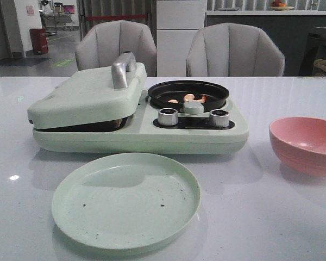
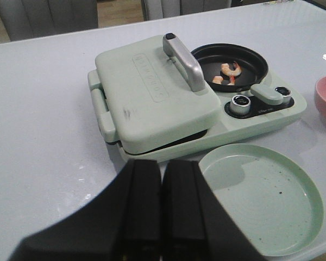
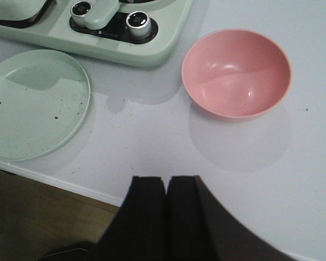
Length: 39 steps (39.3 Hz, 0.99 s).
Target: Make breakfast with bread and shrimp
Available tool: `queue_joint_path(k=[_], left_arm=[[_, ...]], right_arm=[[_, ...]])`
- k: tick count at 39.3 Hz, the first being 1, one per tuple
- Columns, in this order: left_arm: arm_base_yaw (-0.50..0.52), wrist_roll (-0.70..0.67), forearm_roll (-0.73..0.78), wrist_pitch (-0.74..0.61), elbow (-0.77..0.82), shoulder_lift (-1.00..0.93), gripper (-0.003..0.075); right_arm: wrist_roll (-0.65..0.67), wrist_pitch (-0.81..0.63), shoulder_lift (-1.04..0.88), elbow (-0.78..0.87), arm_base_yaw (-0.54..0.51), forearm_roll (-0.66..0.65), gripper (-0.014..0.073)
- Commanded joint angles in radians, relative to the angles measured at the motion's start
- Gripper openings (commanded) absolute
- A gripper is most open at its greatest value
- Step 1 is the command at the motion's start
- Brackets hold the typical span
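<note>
A pale green breakfast maker (image 1: 136, 130) (image 2: 152, 103) stands mid-table with its sandwich lid (image 1: 87, 98) (image 2: 152, 87) down; the bread is hidden. Pink-orange shrimp (image 1: 193, 98) (image 2: 230, 73) lie in its black round pan (image 1: 188, 93) (image 2: 231, 65). An empty green plate (image 1: 125, 201) (image 2: 261, 198) (image 3: 35, 103) sits in front of it. My left gripper (image 2: 161, 168) hovers shut and empty near the machine's front and the plate's rim. My right gripper (image 3: 167, 182) is shut and empty over the table's near edge, short of the pink bowl (image 3: 236, 73) (image 1: 305, 144). Neither gripper shows in the front view.
Two silver knobs (image 1: 168, 116) (image 1: 219, 117) and a green pan handle (image 1: 193, 107) sit on the control panel. The lid has a metal handle (image 1: 122, 69) (image 2: 183, 62). Two grey chairs (image 1: 117, 46) (image 1: 234, 51) stand behind the table. Brown floor (image 3: 38, 212) shows past the table edge.
</note>
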Motion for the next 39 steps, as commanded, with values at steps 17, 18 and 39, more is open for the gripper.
queue_joint_path(k=[17,18,39], left_arm=[[0.262,-0.012,0.068,-0.398,0.367,-0.297,0.0099],[0.265,-0.012,0.064,-0.424,0.394,-0.314,0.0099],[0.270,-0.298,0.280,-0.646,0.602,-0.452,0.0099]], right_arm=[[-0.008,-0.074,0.000,-0.028,0.000,0.004,0.0044],[-0.008,-0.074,0.000,-0.028,0.000,0.004,0.0044],[-0.008,-0.075,0.000,-0.028,0.000,0.004,0.0044]])
